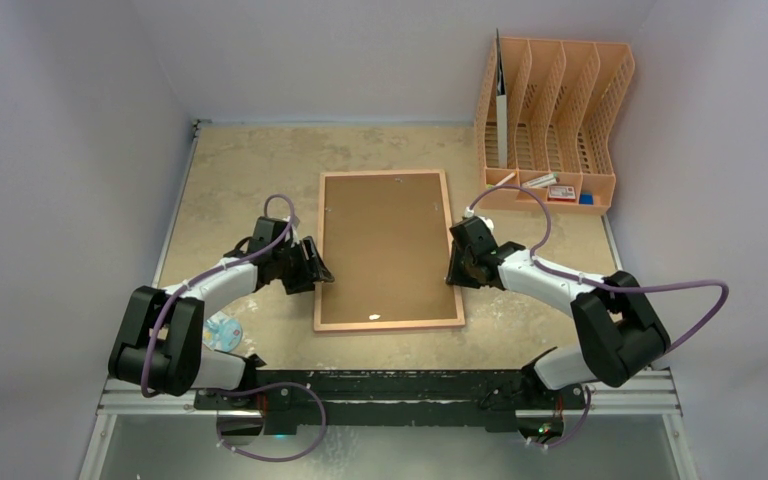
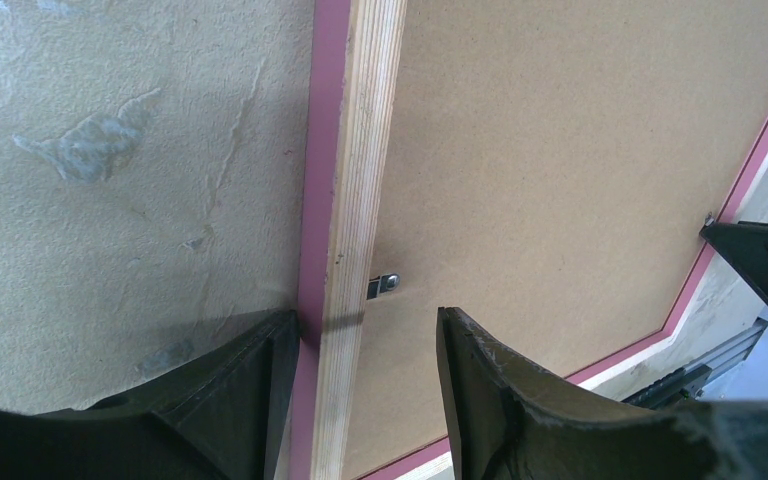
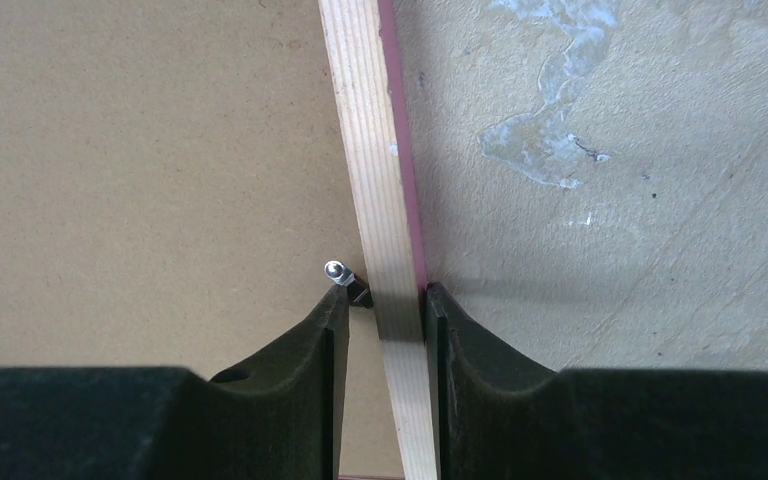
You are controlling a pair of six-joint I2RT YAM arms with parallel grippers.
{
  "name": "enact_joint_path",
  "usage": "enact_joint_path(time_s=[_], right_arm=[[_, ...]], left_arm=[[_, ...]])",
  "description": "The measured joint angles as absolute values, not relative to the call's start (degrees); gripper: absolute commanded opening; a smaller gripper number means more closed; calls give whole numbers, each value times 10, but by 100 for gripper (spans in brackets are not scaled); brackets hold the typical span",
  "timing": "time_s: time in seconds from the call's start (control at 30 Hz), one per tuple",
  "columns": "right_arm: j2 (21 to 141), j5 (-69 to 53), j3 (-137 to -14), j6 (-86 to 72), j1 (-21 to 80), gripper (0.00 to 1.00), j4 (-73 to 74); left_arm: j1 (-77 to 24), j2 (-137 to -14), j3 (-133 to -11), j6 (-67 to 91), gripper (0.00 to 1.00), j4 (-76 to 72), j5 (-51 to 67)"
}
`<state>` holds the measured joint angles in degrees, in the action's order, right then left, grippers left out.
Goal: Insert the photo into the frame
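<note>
Evidently mid-task, the frame (image 1: 390,324) lay back-up at mid-table with its hardboard backing (image 1: 385,245) seated, the left gripper (image 1: 318,268) spread astride the left rail and the right gripper (image 1: 453,268) closed on the right rail; whether the photo lay beneath could not be told.

Bright even overhead light; small glare spot on frame (image 1: 410,324); wrist views sharp, shadows soft.

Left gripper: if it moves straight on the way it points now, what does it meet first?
Probably the pink-edged rectangular wooden picture frame: its pale rail lies between the open jaws. Depth is unclear.
</note>
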<state>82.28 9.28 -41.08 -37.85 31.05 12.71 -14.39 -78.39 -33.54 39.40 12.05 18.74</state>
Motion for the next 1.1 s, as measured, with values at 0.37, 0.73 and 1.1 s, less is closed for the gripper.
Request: enact_joint_path(time_s=[0.37,0.73,1.1], right_arm=[[821,92,-411,-377,310,23,127],[821,89,-411,-369,310,40,128],[837,93,-425,-360,311,28,129]], left_arm=[[-144,-784,-335,394,55,121,187],[-144,-783,-335,394,58,121,187],[-147,-782,-335,394,58,120,187]])
